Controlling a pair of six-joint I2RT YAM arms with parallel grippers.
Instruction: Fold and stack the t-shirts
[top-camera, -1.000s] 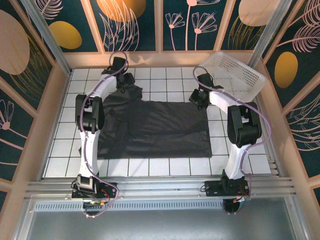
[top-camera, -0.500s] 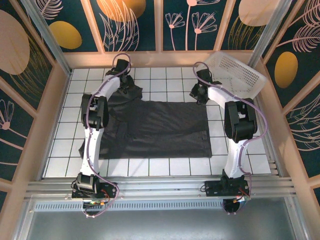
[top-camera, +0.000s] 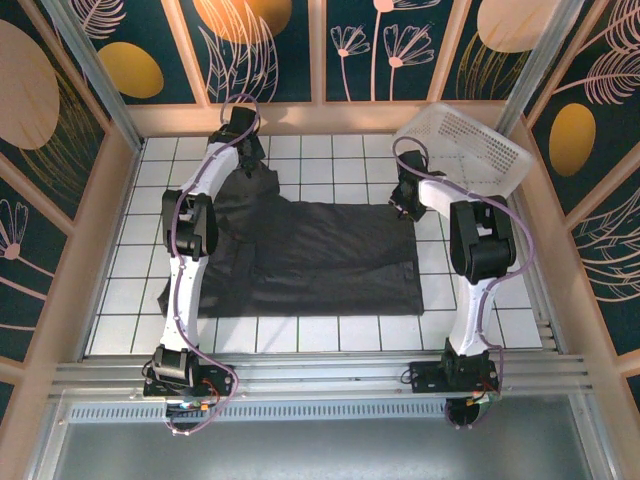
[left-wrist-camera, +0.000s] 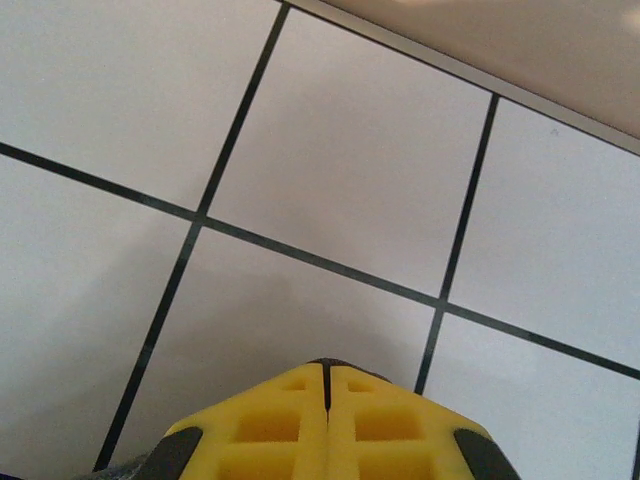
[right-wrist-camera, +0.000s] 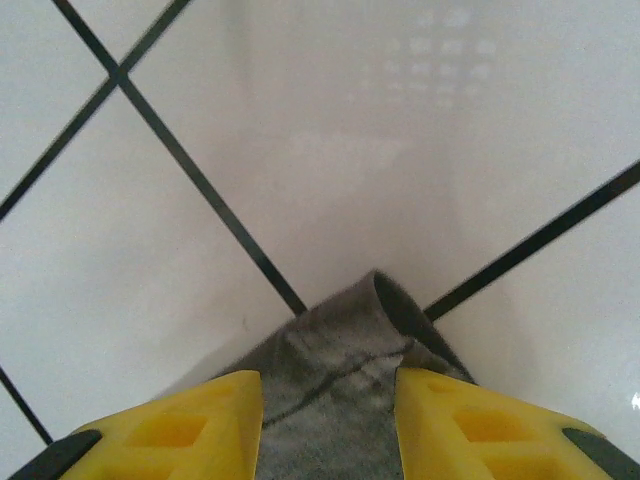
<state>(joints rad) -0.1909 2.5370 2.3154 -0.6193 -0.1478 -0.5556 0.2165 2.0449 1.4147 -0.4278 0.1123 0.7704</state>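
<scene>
Early days, by my reading: the t-shirt lies spread flat across the middle of the worktop, with no fold made and nothing stacked. The basket sits at the far right corner. The overhead view places both arms at the t-shirt's far corners. The wrist views add the grips: the left claw is pressed closed with a dark sliver of cloth at its tips, while the right claw gapes astride the t-shirt's corner, not pinching
</scene>
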